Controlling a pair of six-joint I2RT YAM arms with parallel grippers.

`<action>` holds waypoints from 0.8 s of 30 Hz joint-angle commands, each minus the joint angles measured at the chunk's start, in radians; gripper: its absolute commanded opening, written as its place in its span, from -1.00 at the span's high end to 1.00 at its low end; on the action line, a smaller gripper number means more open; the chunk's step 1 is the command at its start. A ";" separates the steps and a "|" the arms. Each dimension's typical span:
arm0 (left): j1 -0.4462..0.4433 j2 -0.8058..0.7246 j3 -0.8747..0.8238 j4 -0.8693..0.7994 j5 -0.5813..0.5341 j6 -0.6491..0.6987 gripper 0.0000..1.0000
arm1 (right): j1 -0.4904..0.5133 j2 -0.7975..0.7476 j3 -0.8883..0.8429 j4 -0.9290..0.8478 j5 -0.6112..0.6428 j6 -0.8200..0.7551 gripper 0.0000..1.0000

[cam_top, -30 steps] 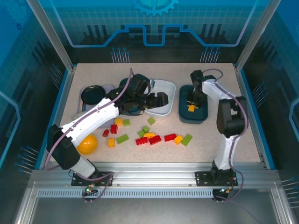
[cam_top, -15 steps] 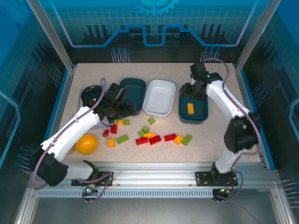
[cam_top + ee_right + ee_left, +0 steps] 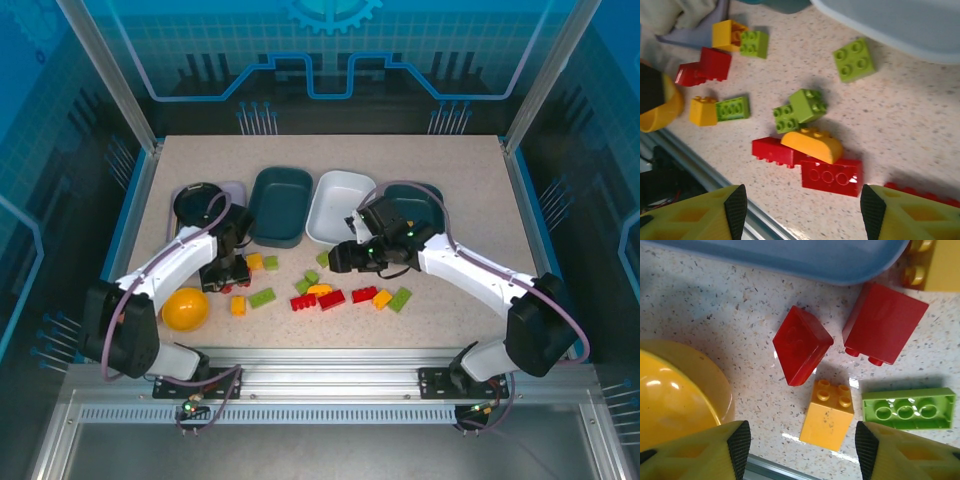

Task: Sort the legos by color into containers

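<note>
The legos (image 3: 330, 298) lie loose on the table (image 3: 460, 160), strewn just in front of the three containers (image 3: 280, 205) (two dark teal, with the white one between them). Below my left jaws sit a yellow-orange brick (image 3: 827, 412), a red slope brick (image 3: 801, 344), a red block (image 3: 885, 322) and a lime plate (image 3: 908, 409), beside the round yellow bowl (image 3: 675, 395). Those jaws are spread wide, gripping nothing. My right jaws, likewise parted and empty, hang over a curved orange piece (image 3: 812, 145) resting on red bricks (image 3: 832, 176), near the white tray (image 3: 900, 25).
</note>
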 commanded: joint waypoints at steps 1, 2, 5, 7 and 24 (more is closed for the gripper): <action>0.009 0.042 0.001 0.031 -0.032 0.073 -0.20 | 0.028 -0.037 -0.030 0.130 -0.100 0.053 -0.30; 0.009 0.057 0.010 0.039 -0.039 0.083 -0.21 | 0.031 -0.039 -0.037 0.139 -0.102 0.057 -0.30; 0.010 0.101 0.025 0.056 -0.056 0.106 -0.19 | 0.032 -0.040 -0.049 0.141 -0.095 0.070 -0.30; 0.011 0.133 0.037 0.048 -0.070 0.107 -0.14 | 0.032 -0.039 -0.049 0.138 -0.090 0.075 -0.30; 0.039 0.260 0.057 0.129 -0.062 0.150 0.03 | 0.031 -0.042 -0.045 0.106 -0.054 0.092 -0.30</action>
